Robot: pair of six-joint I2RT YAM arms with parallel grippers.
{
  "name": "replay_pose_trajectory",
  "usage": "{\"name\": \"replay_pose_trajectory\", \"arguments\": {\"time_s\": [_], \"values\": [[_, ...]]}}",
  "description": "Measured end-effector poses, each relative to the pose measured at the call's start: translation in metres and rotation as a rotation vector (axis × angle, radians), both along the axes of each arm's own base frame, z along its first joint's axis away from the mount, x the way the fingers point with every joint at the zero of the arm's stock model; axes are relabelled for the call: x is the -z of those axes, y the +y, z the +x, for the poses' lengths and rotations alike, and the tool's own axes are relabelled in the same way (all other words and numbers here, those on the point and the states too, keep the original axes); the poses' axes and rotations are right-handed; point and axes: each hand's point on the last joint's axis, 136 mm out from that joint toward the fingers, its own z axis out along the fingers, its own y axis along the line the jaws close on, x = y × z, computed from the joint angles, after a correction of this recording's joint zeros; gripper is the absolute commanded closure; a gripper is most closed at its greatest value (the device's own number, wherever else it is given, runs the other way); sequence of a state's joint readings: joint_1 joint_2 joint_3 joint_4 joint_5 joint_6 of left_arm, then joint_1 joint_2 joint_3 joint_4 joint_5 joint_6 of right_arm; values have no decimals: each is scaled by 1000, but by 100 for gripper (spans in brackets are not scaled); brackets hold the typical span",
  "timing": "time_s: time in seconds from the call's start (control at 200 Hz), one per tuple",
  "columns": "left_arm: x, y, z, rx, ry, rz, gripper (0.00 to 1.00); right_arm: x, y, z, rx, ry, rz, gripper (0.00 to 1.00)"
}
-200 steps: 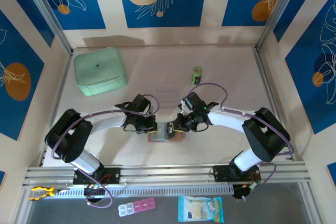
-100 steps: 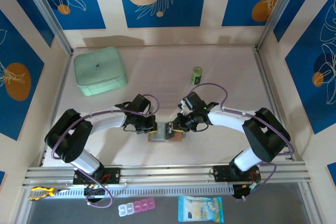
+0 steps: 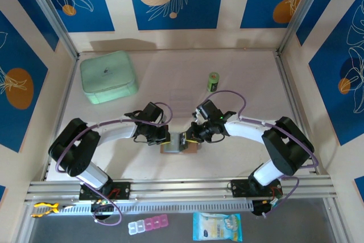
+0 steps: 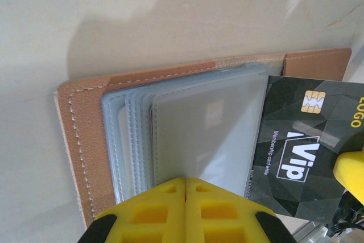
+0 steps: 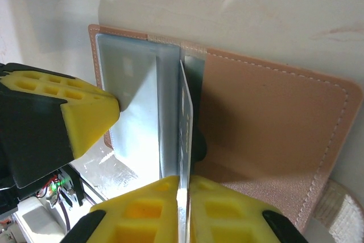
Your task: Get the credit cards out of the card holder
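Top view: card holder point(image 3: 181, 144) lies open & flat on the tabletop point(image 3: 256, 78), lower ctr of frame, btwn the two arms. L pincer point(image 3: 164, 138) is down at its left edge, R pincer point(image 3: 191, 138) at its right part.

L wrist view: L pincer point(image 4: 185, 181) is closed, yellow tips pressed together w/ no gap, resting on the grey-blue sleeves of the card holder point(image 4: 85, 140) at bottom ctr. Tan stitched cover runs along left & top of frame; sleeves are stacked in steps toward the right. Credit card point(image 4: 296, 140) is at right of frame: black w/ gold chip, white "VIP" & yellow "LOGO" print. Its left edge meets the sleeves' right edge; can't tell if a strip of it sits inside a sleeve. A yellow finger point(image 4: 350, 166) of the R pincer is on the card's lower right.

R wrist view: R pincer point(image 5: 182, 179) is clamped on the credit card point(image 5: 184, 112), seen edge-on, standing nearly upright along the holder's fold at ctr frame. Tan half of the card holder point(image 5: 267, 118) spreads to the right, sleeves to the left. L pincer point(image 5: 108, 112) presses the sleeves at left of frame.

Elsewhere in top view: mint-green case point(image 3: 108, 76) upper left & small green container point(image 3: 213, 81) upper ctr-right, both well apart from the holder. Pill box point(image 3: 148, 225) & wipes pack point(image 3: 217, 226) lie at bottom edge, below the rail.
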State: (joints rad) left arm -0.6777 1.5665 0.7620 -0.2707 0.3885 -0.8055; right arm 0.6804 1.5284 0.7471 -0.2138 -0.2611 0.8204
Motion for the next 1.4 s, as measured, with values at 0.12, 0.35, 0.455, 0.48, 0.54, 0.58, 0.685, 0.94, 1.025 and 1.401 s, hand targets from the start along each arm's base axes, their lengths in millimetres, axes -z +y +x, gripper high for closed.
{"name": "replay_pose_trajectory", "arguments": {"time_s": [0.12, 0.35, 0.455, 0.48, 0.54, 0.58, 0.685, 0.94, 1.025, 1.401], "values": [[0, 0, 0, 0, 0, 0, 100, 0, 0, 0, 1, -1, -2, 91], [-1, 0, 0, -1, -1, -1, 100, -1, -2, 0, 4, -6, -8, 95], [-2, 0, 0, -4, 0, -1, 100, -11, -6, 2, 6, -32, -13, 95], [-2, 1, 0, -6, -1, 1, 100, -16, -7, 3, 3, -41, -11, 95], [-4, 1, 0, -7, -4, -1, 100, -28, -9, 7, -11, -77, -8, 96], [-6, 1, 0, -8, -11, -5, 100, -36, -10, 11, -25, -108, -9, 96], [-13, 1, 1, -10, -30, -11, 100, -57, -11, 22, -94, -204, -28, 97], [-31, 8, 5, -31, -79, -16, 89, -90, -17, 44, -411, -491, -126, 100], [-38, 13, 10, -50, -101, -24, 85, -96, -18, 60, -529, -573, -175, 100], [-31, 56, 14, -172, -90, -27, 72, -100, -12, 116, -1025, -798, -365, 100]]}}
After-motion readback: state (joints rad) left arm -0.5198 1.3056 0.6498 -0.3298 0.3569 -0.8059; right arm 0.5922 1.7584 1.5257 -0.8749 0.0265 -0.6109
